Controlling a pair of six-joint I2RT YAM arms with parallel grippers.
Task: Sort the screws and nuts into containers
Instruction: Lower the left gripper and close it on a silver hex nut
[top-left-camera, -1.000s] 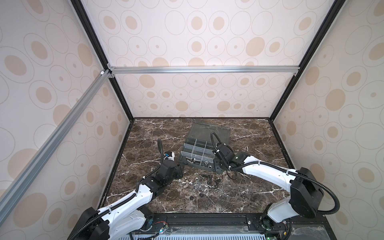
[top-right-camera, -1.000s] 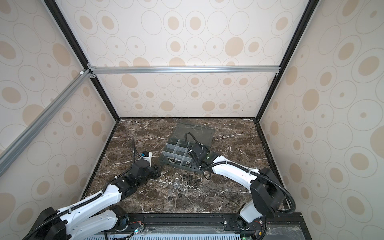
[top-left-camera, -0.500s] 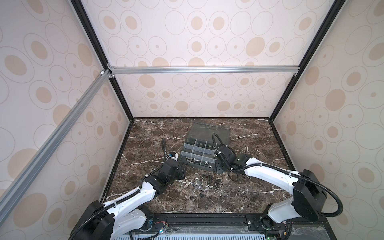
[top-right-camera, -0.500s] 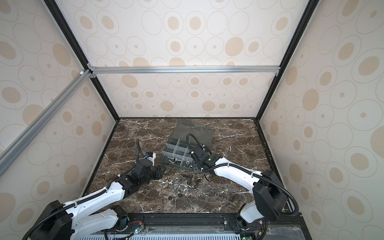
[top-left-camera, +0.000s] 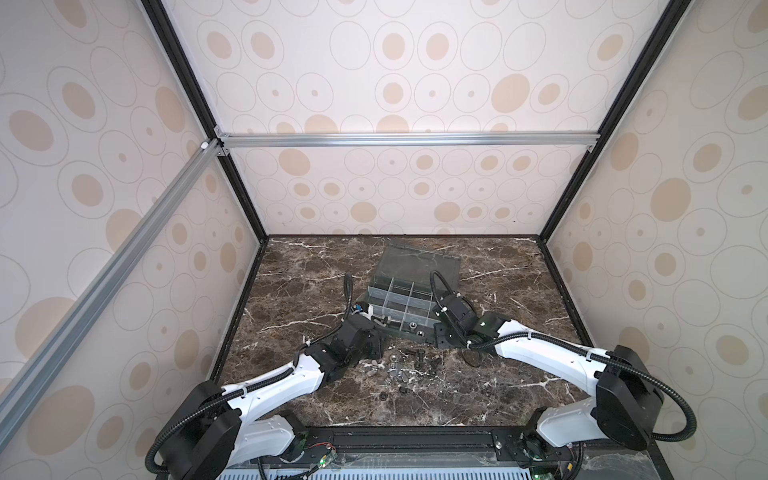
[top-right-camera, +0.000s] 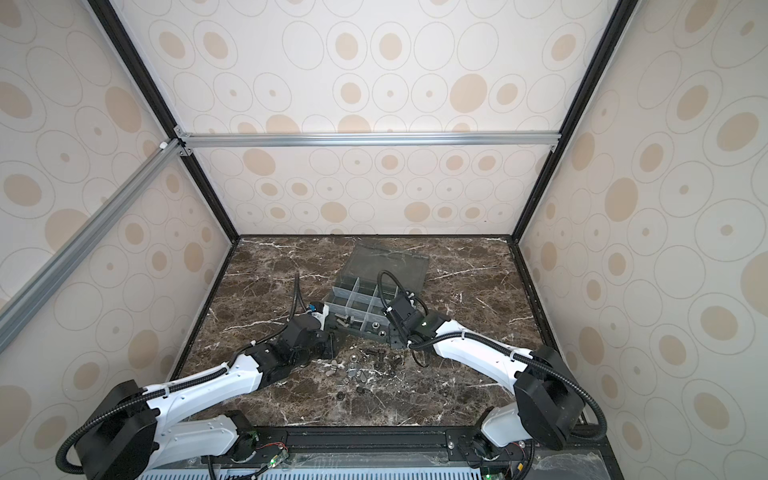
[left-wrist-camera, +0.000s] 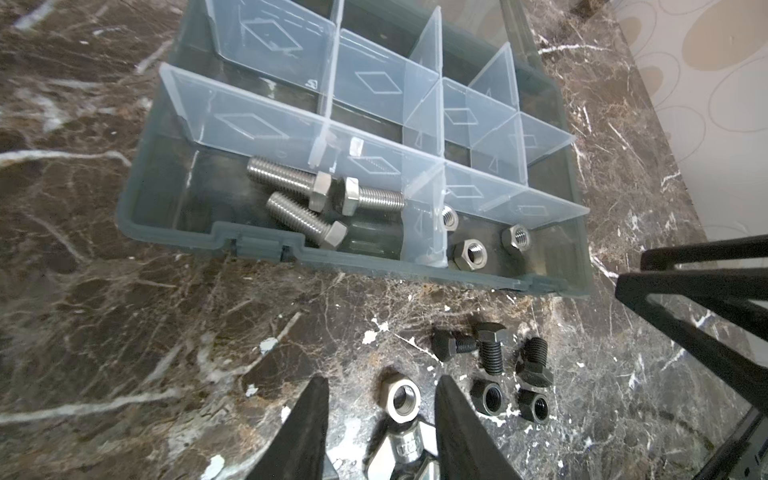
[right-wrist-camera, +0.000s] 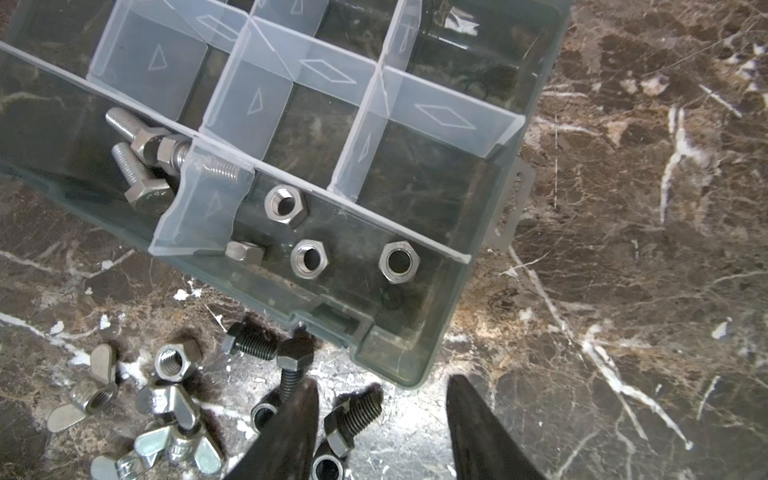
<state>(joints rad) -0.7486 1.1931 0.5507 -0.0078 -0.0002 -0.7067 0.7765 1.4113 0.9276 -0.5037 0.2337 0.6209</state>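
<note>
Now the left gripper (left-wrist-camera: 382, 384) is low over the marble table (left-wrist-camera: 124, 332), just in front of the organizer box (left-wrist-camera: 257, 245). Its jaws stand partly apart, and a loose silver hex nut (left-wrist-camera: 401, 402) lies on the table between the two fingers, with a gap on each side; the gripper holds nothing. The right gripper (right-wrist-camera: 382, 380) is at the front right corner of the box, as both top views show. It is also partly spread and has nothing in its hold. A black screw (right-wrist-camera: 353, 417) lies on the table between its fingers, very close to one of them; I cannot tell if it touches.

Inside the box, three silver screws (left-wrist-camera: 324, 195) lie together in the front left cell. The silver nuts (right-wrist-camera: 309, 257) lie in the front cell beside it, one of them on its side. The lid (top-left-camera: 424, 262) lies folded back behind the box.

On the table in front of the box, between the two grippers, lie the loose black screws (left-wrist-camera: 490, 347), the black nuts (left-wrist-camera: 488, 397) and the silver wing nuts (right-wrist-camera: 166, 415).
</note>
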